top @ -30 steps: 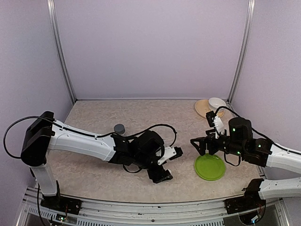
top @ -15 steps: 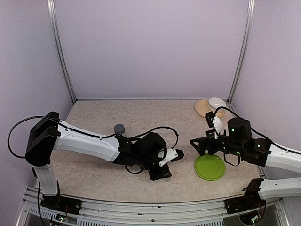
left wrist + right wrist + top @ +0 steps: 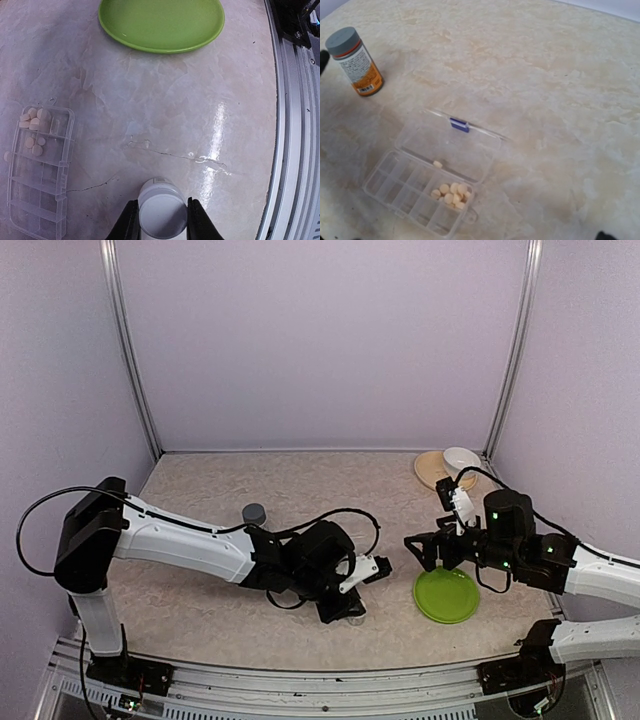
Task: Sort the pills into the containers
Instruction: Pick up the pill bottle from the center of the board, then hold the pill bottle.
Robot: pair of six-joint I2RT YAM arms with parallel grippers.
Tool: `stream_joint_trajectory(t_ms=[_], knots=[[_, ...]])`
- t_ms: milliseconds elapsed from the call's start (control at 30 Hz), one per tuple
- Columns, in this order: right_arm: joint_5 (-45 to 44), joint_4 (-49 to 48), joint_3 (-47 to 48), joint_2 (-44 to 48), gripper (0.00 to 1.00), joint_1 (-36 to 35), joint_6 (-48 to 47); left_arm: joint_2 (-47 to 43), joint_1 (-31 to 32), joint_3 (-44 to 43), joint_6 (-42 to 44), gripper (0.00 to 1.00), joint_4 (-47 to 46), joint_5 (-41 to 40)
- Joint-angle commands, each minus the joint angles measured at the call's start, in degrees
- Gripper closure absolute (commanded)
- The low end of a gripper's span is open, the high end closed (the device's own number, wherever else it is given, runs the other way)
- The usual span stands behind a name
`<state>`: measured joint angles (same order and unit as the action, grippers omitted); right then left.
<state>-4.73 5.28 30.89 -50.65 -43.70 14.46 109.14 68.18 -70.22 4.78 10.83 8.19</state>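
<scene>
The containers are one clear pill organiser (image 3: 415, 192), its lid folded open with a blue latch (image 3: 459, 124). A heap of pale round pills (image 3: 451, 194) fills one corner compartment, and a single pill (image 3: 437, 164) lies by the hinge. In the left wrist view the organiser (image 3: 37, 175) lies at the left with pills (image 3: 33, 119) in its top cells. My left gripper (image 3: 161, 220) is shut on a small white bottle (image 3: 159, 197) standing on the table, a finger pressed to each side. My right gripper (image 3: 428, 548) hovers open and empty, to the right of the left gripper.
A green plate (image 3: 447, 595) lies under the right arm. An amber bottle with a grey cap (image 3: 355, 62) stands behind the organiser. At the back right corner sit a tan plate (image 3: 430, 470) and a white bowl (image 3: 461, 457). The table's metal front rail (image 3: 295, 125) runs close by.
My left gripper's jaws have closed in from wide open onto the white bottle, and the left arm has shifted slightly. The right arm has not moved.
</scene>
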Motion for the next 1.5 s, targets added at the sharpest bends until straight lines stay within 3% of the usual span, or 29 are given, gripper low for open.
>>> stream_joint_trajectory(t_ms=[0, 167, 333, 600, 700, 900, 1467], knots=[[3.5, -0.7, -0.1, 1.3, 0.00, 0.3, -1.3, -3.6, -0.4, -0.6, -0.4, 0.96, -1.5, -0.7], [15.1, -3.2, -0.2, 4.2, 0.00, 0.3, -3.8, -11.9, -1.2, 1.8, 0.1, 0.96, -4.8, 0.1], [32.5, -12.5, -2.6, 6.5, 0.00, 0.3, -2.5, -20.3, -1.8, 5.6, 1.1, 0.96, -9.9, 3.5], [58.3, -31.9, -3.0, -3.3, 0.07, 0.3, 4.2, -29.1, -2.4, 10.9, 3.8, 0.98, -15.7, 16.3], [61.1, -36.2, -1.7, -6.4, 0.08, 0.2, 6.3, -32.5, -2.3, 13.4, 5.0, 0.99, -18.8, 20.7], [70.2, -39.6, 3.2, -13.0, 0.11, -2.5, 7.9, -36.5, -1.8, 15.9, 7.3, 1.00, -21.9, 21.7], [69.4, -39.5, 10.0, -20.8, 0.22, -7.0, 9.7, -36.3, -0.7, 16.8, 9.7, 1.00, -25.6, 18.4]])
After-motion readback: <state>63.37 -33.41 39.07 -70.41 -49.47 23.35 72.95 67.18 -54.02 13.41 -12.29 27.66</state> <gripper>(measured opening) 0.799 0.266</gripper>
